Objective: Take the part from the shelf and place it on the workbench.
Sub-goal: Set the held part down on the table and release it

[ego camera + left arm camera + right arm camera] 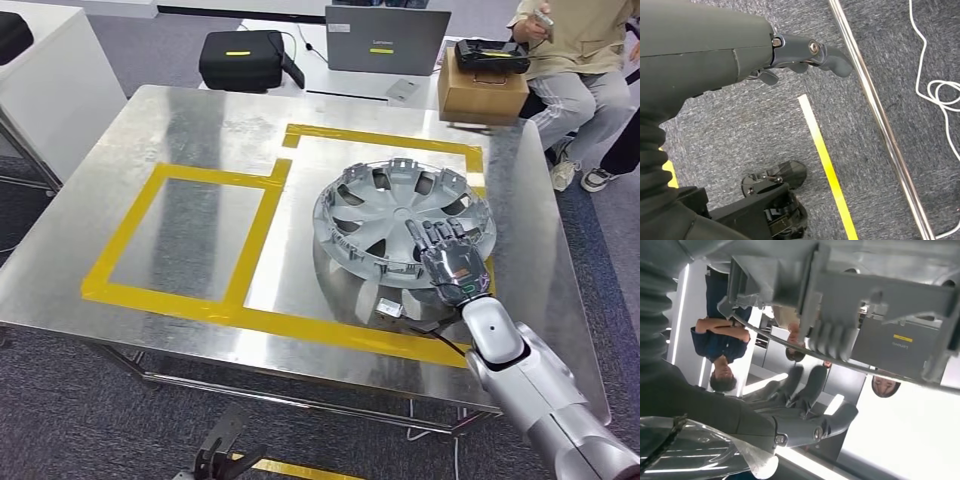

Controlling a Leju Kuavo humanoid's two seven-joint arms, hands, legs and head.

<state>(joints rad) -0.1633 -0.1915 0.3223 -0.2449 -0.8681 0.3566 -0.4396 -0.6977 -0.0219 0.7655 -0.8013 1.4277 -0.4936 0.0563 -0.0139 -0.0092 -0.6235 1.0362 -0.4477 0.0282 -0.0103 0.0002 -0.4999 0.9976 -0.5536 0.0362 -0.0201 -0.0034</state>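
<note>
Hubcap (404, 222), a thin, stiff but crackable plastic disc, likely light, is just above the desk (189, 130), partly over yellow tape, best held at its rim, where the right hand (450, 258) is, grip unclear.

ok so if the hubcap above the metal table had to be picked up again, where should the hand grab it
Probably at the near rim of the hubcap, coming from the robot's side where the right hand already is. That edge looks raised off the workbench, leaving room for fingers underneath, and the spoke openings offer purchase on top.
</note>
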